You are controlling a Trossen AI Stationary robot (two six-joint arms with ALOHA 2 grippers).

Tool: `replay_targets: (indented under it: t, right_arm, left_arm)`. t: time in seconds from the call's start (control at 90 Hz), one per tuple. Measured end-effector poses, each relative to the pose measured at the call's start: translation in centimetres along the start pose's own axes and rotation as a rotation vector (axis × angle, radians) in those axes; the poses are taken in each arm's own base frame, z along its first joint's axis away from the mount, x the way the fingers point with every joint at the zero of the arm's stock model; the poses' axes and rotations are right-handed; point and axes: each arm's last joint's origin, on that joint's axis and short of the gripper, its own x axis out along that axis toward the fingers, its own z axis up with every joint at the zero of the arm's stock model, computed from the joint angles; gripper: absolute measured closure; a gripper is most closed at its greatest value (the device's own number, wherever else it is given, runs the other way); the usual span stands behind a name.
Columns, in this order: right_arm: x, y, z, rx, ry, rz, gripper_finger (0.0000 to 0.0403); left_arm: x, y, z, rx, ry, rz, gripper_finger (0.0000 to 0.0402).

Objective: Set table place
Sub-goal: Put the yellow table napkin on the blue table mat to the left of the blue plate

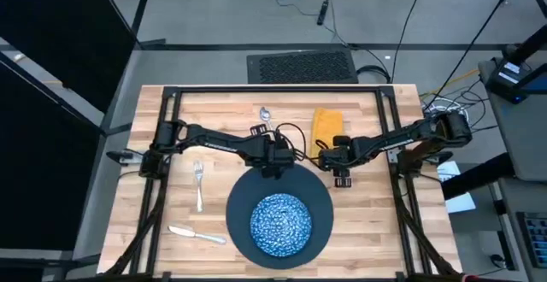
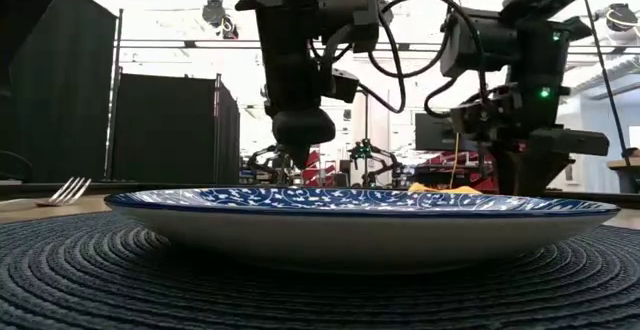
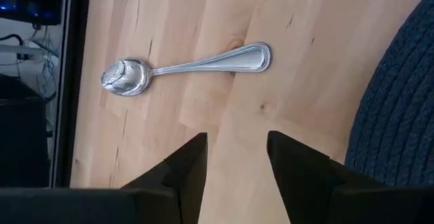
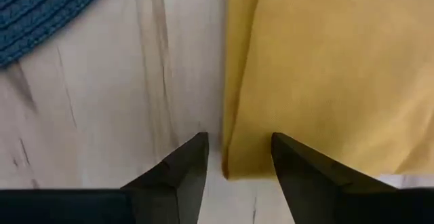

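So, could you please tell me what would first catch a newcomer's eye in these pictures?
Probably the blue-and-white speckled plate on the dark round placemat at the table's near edge. Just beyond it both arms meet: the left gripper, open, points at the silver spoon, and the right gripper, open, straddles the edge of the mustard-yellow napkin. A fork and knife lie left of the placemat.

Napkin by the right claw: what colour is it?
Mustard yellow, plain; the napkin shows best in the right wrist view.

1 round woven placemat (image 1: 320,198), 1 speckled plate (image 1: 279,223), 1 fork (image 1: 198,184), 1 knife (image 1: 196,233), 1 spoon (image 3: 183,66), 1 yellow napkin (image 1: 326,126), 2 arms
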Motion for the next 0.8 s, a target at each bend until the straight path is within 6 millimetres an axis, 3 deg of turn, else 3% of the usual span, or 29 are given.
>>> replay_targets:
  t: [0.3,0.633,0.8]
  right_arm:
    - [0.2,0.0,0.3,-0.022,-0.04,0.003,0.039]
    - [-0.4,-0.2,1.2,0.012,-0.054,-0.034,0.0402]
    - [-2.3,-0.8,2.9,0.009,-0.079,-0.091,0.0402]
  left_arm:
    - [0.0,-0.1,0.1,-0.01,-0.002,-0.024,0.0257]
    - [-0.1,-0.4,0.9,-0.038,-0.083,-0.051,0.0257]
    - [-0.5,-1.1,2.5,-0.03,-0.224,-0.23,0.0257]
